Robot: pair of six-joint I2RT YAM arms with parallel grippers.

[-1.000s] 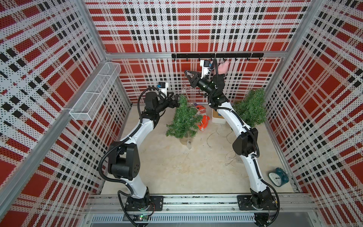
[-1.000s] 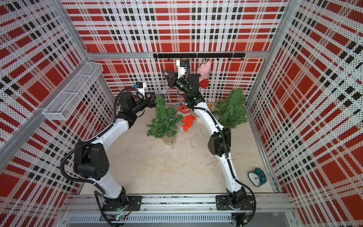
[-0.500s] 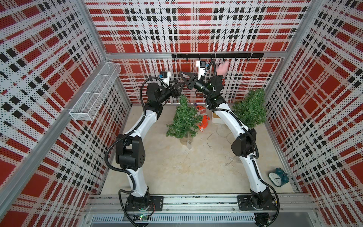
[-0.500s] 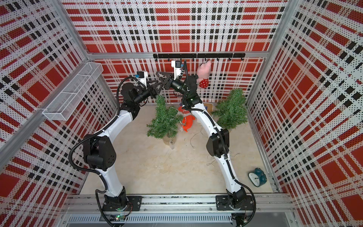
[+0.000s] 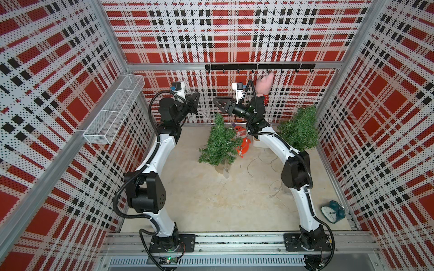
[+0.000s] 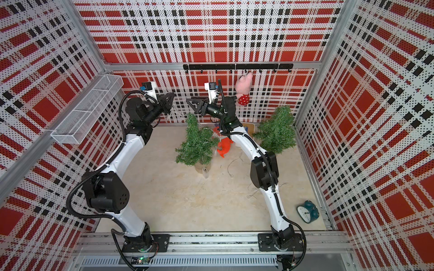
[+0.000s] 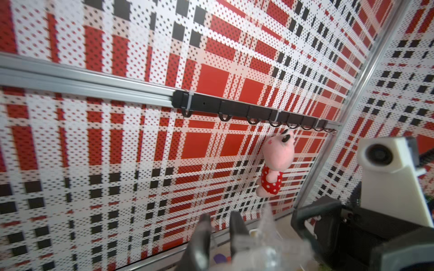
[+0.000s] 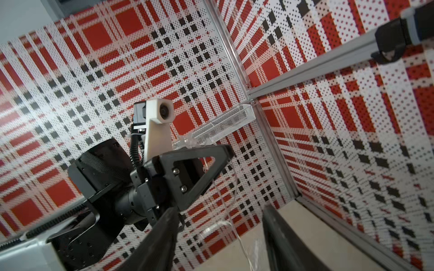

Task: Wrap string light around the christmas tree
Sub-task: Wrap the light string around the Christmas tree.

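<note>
The left gripper (image 8: pixel 229 150) has its jaws drawn nearly together, and a thin clear strand of the string light (image 8: pixel 235 232) hangs from their tips. Whether the strand is truly pinched I cannot tell (the left wrist view is too blurred just there). The right gripper (image 8: pixel 219 207) faces it close by, jaws spread wide, and the strand drops through the gap without seeming to touch either finger. Both hang up near the far wall, above the tip of the christmas tree (image 5: pixel 219 143), which stands upright toward the far edge of the worktop (image 5: pixel 199 199), about midway between its side edges. Faint glints on the upper boughs suggest part of the strand is draped there, and its loose loops lie on the worktop between the tree and the right edge. I judge the wire nearly weightless, limp and slick, so it would slide through a loose pinch and catch on needles. It is fine enough to kink or snap under a hard tug. It is best taken on bare wire between bulbs, close to the tree, with little slack.
</note>
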